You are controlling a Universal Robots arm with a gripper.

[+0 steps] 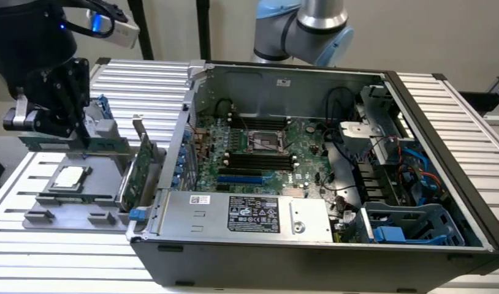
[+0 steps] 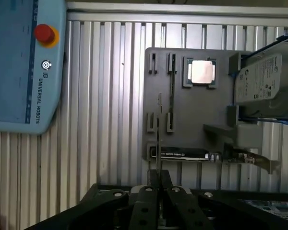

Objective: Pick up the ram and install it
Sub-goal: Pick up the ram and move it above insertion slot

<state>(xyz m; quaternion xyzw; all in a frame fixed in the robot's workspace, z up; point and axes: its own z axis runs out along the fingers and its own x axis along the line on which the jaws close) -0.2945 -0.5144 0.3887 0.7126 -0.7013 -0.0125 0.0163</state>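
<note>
The ram (image 1: 41,143) is a long thin green stick hanging level above the grey holder tray (image 1: 102,184) at the exterior view's left. My gripper (image 1: 79,136) is shut on its top edge. In the wrist view the ram (image 2: 158,139) shows edge-on as a thin line running out from between my black fingers (image 2: 149,194), over the grey holder tray (image 2: 216,110). The open computer case (image 1: 445,141) lies to the exterior view's right, with its long black motherboard slots (image 1: 258,162) lying bare in the middle of the board.
On the tray sit a CPU (image 2: 201,72), a hard drive (image 2: 264,86) and a tall green expansion card (image 1: 139,171) with a metal bracket. A blue teach pendant (image 2: 19,62) lies on the ribbed metal table (image 2: 105,96). The case wall (image 1: 180,131) stands between tray and motherboard.
</note>
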